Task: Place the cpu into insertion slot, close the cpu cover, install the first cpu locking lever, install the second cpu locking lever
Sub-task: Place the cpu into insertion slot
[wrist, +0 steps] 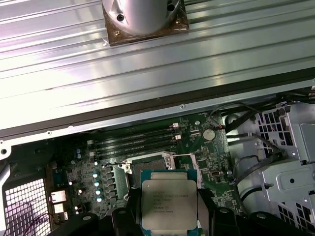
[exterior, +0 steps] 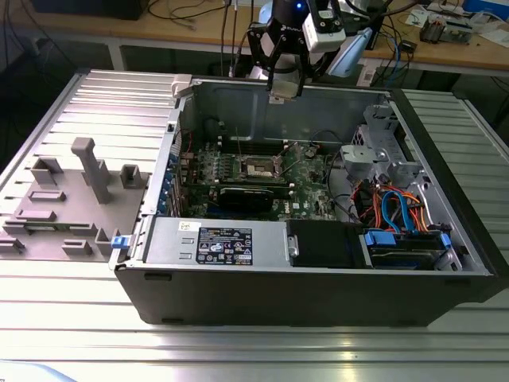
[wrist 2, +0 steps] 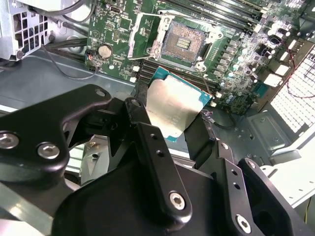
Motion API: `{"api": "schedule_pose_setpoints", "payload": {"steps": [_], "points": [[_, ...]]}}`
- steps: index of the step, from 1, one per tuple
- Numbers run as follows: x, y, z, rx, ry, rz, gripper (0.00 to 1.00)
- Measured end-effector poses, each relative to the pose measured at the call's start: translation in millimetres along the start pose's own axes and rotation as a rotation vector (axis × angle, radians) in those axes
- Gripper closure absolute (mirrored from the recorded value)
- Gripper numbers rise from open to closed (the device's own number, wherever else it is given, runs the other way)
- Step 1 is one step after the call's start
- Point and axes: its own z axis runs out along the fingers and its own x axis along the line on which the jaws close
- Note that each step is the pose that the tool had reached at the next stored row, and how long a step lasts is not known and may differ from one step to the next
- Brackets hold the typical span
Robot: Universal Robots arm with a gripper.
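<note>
- The gripper (wrist 2: 172,115) is clenched on the cpu (wrist 2: 177,101). One black finger (wrist 2: 139,108) presses on each side of the chip.
- The cpu hangs in the air above the green motherboard (wrist 2: 110,29) and is not touching it. In the first wrist view, the cpu (wrist: 169,204) sits just in front of the insertion slot (wrist: 147,167).
- The insertion slot (wrist 2: 184,44) is empty. Its dark square middle shows bare inside the silver rim.
- The cpu cover (wrist 2: 156,44) looks swung open, standing beside the slot and not lying over it.
- So I think none of the four steps is done yet. The chip is picked up and is near the slot, but it is not in.
- In the exterior view, the gripper (exterior: 283,89) is high up, near the back wall of the open computer case (exterior: 238,294).
- The case lies on its side on a grey metal table (exterior: 71,318) with long ridges.
- A grey plastic holder (exterior: 71,199) with pegs lies on the table at the exterior view's left.
- Behind the table is a wooden bench (exterior: 199,28) with cables on it.
</note>
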Motion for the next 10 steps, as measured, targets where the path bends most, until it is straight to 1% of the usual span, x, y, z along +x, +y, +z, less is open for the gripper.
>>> {"api": "schedule_pose_setpoints", "payload": {"steps": [10], "points": [[0.0, 0.0, 0.0, -0.0001, -0.0005, 0.006, 0.46]]}}
